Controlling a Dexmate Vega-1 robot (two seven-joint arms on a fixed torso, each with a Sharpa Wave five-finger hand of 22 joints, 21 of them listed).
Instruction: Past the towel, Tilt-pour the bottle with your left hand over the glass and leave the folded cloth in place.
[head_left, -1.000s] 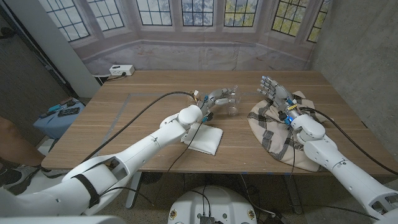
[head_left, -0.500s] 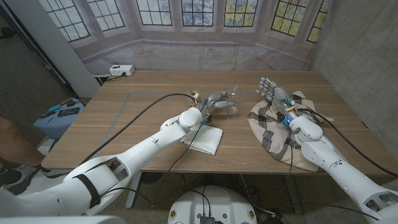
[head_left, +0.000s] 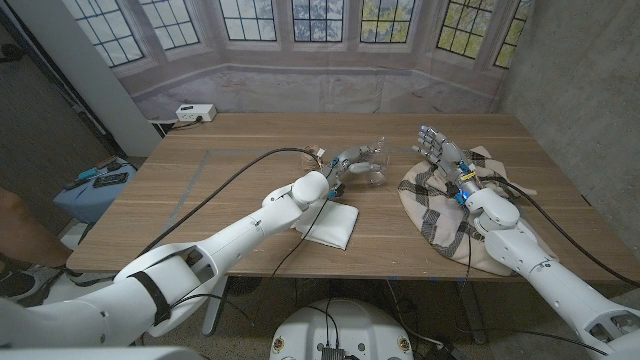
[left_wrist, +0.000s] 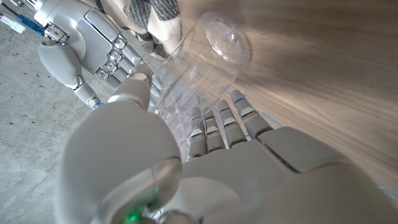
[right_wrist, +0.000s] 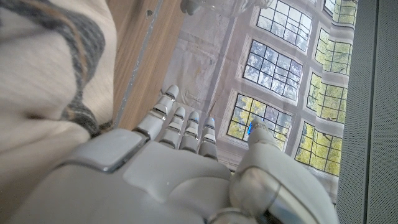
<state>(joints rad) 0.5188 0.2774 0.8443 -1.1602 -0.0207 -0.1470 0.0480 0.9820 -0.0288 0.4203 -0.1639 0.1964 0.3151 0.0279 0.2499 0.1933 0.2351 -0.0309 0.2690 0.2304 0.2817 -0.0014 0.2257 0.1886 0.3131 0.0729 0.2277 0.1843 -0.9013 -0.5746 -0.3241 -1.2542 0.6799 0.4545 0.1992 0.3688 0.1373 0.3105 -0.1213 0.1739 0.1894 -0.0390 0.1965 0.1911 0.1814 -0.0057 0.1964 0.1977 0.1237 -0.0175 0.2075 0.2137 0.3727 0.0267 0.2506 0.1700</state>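
Upright bottle (head_left: 368, 166), clear plastic, held just above centre of frame in left robot hand (head_left: 345, 161), fingers (left_wrist: 219, 124) wrapped round body. Long axis near upright; which end is mouth cannot be told. Glass not made out separately. White folded cloth (head_left: 333, 222) flat on worktop (head_left: 200, 200) below, untouched. Right robot hand (head_left: 436, 143) spread, holding nothing, over patterned towel (head_left: 440, 215), presumably parked clear.
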